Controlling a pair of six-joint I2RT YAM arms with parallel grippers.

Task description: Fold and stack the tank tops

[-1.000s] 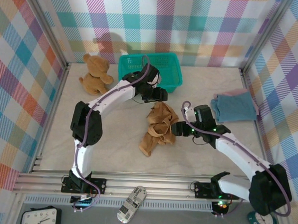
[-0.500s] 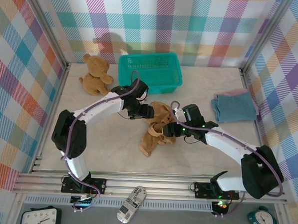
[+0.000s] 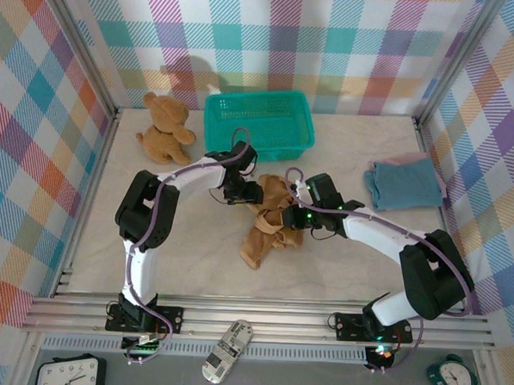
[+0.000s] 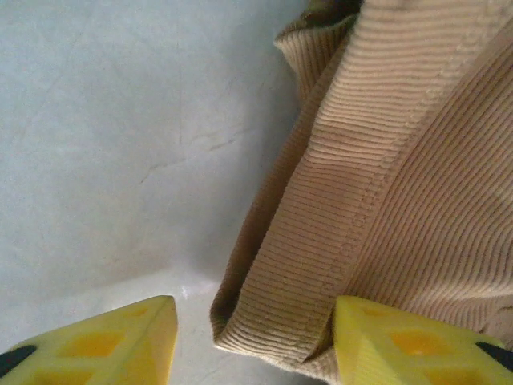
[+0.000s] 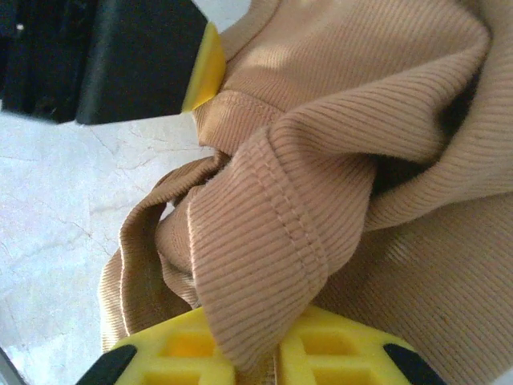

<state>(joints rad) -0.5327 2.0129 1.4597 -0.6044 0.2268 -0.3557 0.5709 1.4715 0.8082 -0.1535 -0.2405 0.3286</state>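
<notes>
Right jaws have pinched shut on the ochre top.

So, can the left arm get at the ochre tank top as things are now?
Probably yes. A hem of the ochre tank top lies right between the open jaws of the left arm, and nothing stands in the way.

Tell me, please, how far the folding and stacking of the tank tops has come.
Done: the blue tank top lies folded on the pink tank top at the right. In hand: the ochre tank top is crumpled mid-table; the right end effector pinches a fold of it, the left end effector stands open over its hem. To do: fold it and add it to the stack.
</notes>
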